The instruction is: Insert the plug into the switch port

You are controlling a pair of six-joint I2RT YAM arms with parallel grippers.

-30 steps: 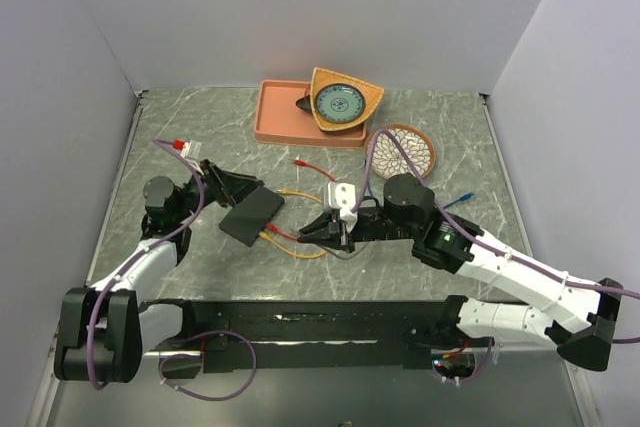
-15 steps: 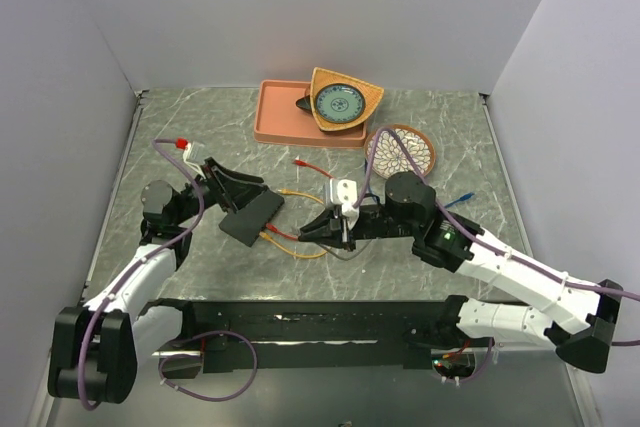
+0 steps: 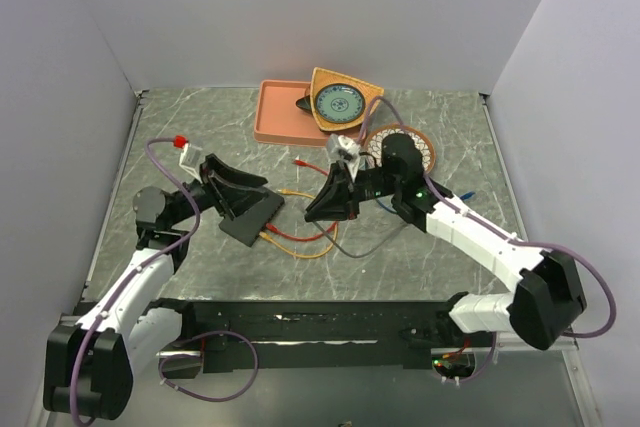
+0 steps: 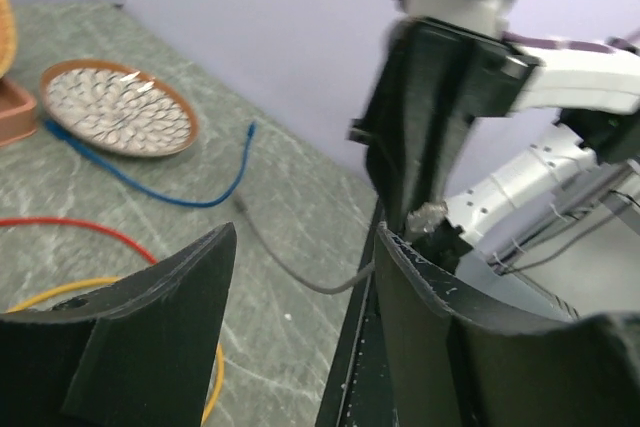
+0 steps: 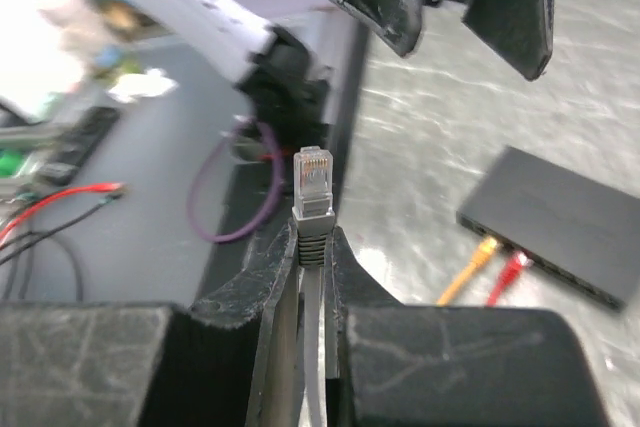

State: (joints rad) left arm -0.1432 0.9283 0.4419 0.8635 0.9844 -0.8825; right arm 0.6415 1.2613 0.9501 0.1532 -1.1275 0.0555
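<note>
The switch (image 3: 255,220), a flat black box, lies on the table left of centre with a yellow plug (image 5: 480,253) and a red plug (image 5: 515,267) in its ports; it also shows in the right wrist view (image 5: 555,219). My right gripper (image 3: 312,213) is shut on the grey boot of a clear plug (image 5: 313,175), which it holds in the air right of the switch, a grey cable (image 3: 370,245) trailing behind. In the right wrist view my right gripper (image 5: 312,237) has the plug tip standing above its fingers. My left gripper (image 3: 250,195) is open and empty, well above the switch, and is also seen in its own view (image 4: 305,237).
A salmon tray (image 3: 275,125) with a wooden dish (image 3: 342,102) stands at the back. A woven round mat (image 3: 418,147) lies behind the right arm. A blue cable (image 3: 463,197) and a loose red cable (image 3: 312,165) lie on the table. A black rail (image 3: 300,317) runs along the front edge.
My right gripper has shifted a little toward the back with the plug, its wrist now tilted down toward the switch. My left arm has risen a little. The switch has not moved.
</note>
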